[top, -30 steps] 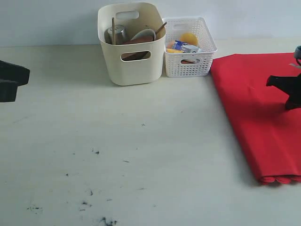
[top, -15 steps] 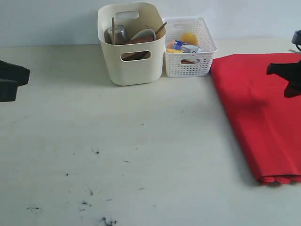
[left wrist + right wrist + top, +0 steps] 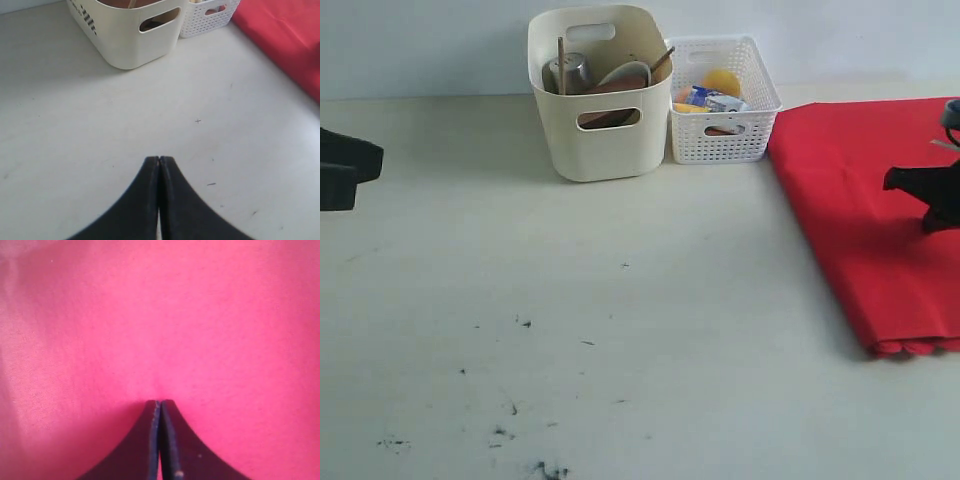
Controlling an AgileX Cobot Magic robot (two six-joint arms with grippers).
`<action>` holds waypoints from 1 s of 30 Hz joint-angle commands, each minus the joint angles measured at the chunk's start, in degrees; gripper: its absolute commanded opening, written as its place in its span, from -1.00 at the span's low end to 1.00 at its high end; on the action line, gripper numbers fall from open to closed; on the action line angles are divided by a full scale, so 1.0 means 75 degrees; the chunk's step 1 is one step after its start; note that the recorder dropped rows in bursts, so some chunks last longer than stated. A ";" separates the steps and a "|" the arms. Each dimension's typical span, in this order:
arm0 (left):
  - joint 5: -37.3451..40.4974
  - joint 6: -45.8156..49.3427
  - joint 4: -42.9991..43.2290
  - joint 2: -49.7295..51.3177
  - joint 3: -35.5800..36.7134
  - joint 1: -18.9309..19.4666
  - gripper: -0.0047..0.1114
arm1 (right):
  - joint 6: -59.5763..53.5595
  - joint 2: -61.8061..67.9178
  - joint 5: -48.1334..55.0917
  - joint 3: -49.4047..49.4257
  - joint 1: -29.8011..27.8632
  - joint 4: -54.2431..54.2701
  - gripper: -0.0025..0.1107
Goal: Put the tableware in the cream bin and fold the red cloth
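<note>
specks of dark grime dot the near part of the pale off-white surface [image 3: 620, 300], which carries no tableware. beyond them, at the right, the large bright red cloth [image 3: 850, 240] lies flat and smooth and runs off the edge of the exterior view. its near end shows a rounded, scalloped edge where layers seem to lie one on another, so i judge it folded at least once. whether a further fold is wanted i cannot tell.

the black right hand [image 3: 160, 404] hangs over the middle of the cloth, fingers pressed together with no fabric between them. whether it touches the cloth i cannot tell. the black left hand [image 3: 159, 161] sits far to the left over bare surface, well apart from everything, likewise fully closed and holding nothing.

at the far back stands the tall cream smooth-walled plastic bin [image 3: 605, 145]. in it show a steel cup [image 3: 570, 70], a pale speckled bowl [image 3: 628, 72], a brown wooden plate [image 3: 610, 88], light wooden chopsticks [image 3: 561, 60] and a thin brown handle, probably the dark wooden spoon [image 3: 663, 60]. the tableware step looks done. just beside the bin, a white lattice-walled basket [image 3: 725, 140] holds food items.
</note>
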 commanded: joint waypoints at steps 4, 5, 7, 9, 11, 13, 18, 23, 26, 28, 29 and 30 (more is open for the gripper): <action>-0.0057 -0.0572 0.0026 -0.0029 0.0046 0.0020 -0.92 | -0.0081 0.1178 0.0699 -0.1368 0.0057 0.0104 -0.96; -0.0057 -0.0595 0.0022 -0.0029 0.0046 0.0020 -0.92 | -0.0114 0.1233 0.0794 -0.1542 0.0114 0.0230 -0.96; -0.0057 -0.0732 0.0022 -0.0029 0.0046 0.0020 -0.92 | -0.0449 0.1300 0.0890 -0.1768 0.0266 0.0503 -0.96; -0.0057 -0.0732 0.0022 -0.0029 0.0046 0.0020 -0.92 | -0.0845 0.1381 0.0890 -0.1951 0.0489 0.0771 -0.96; -0.0057 -0.0749 0.0007 -0.0029 0.0046 0.0020 -0.92 | -0.1047 0.1485 0.0836 -0.2182 0.0714 0.0957 -0.96; -0.0057 -0.0777 0.0007 -0.0029 0.0046 0.0020 -0.92 | -0.1140 0.1621 0.0796 -0.2468 0.0871 0.1015 -0.96; -0.0057 -0.0928 0.0007 -0.0029 0.0046 0.0020 -0.92 | -0.1124 0.1943 0.1427 -0.3541 0.0924 0.0970 -0.96; -0.0057 -0.0928 0.0007 -0.0029 0.0046 0.0020 -0.92 | -0.1068 0.1744 0.2001 -0.4079 0.0785 0.0787 -0.96; -0.0057 -0.0929 0.0007 -0.0067 0.0046 0.0020 -0.92 | -0.0843 0.1268 0.2091 -0.4110 0.0644 0.0787 -0.96; -0.0107 -0.0929 0.0007 -0.0188 0.0046 0.0020 -0.92 | -0.0809 0.0888 0.2125 -0.4096 0.0537 0.0769 -0.96; -0.0155 -0.0929 0.0007 -0.0337 0.0046 0.0020 -0.92 | -0.0809 0.0652 0.2146 -0.4096 0.0469 0.0769 -0.96; -0.0210 -0.0929 0.0007 -0.0467 0.0046 0.0020 -0.92 | -0.0791 0.0462 0.2161 -0.4096 0.0424 0.0769 -0.96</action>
